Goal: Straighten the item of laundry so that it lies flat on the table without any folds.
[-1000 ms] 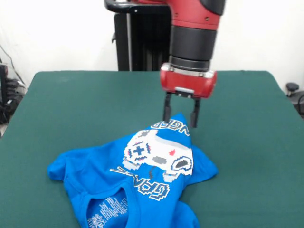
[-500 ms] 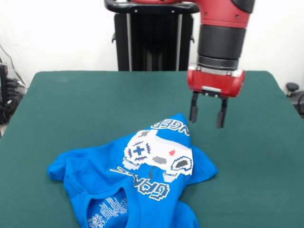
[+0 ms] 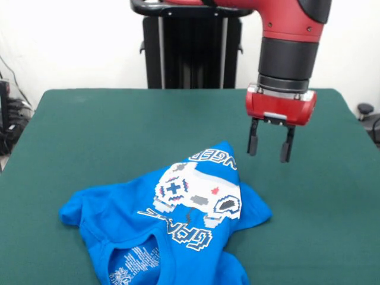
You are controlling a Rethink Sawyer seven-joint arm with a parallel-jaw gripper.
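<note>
The item of laundry point(image 3: 172, 225), a bright blue T-shirt with a white game-controller print, lies crumpled and folded on the near part of the table point(image 3: 107, 130), its collar toward the picture's bottom edge. One pointed fold reaches up to about the table's middle. My gripper point(image 3: 270, 153) hangs open above the green cloth, to the right of that pointed fold and apart from it. Nothing is between its fingers.
The robot's black pedestal point(image 3: 187, 47) stands behind the table's far edge. Dark cables and gear point(image 3: 12, 113) sit off the table's left side, and a small black object point(image 3: 365, 110) off its right side.
The open gripper has moved to the right, away from the shirt's pointed fold, and dropped slightly. The shirt has not moved.
</note>
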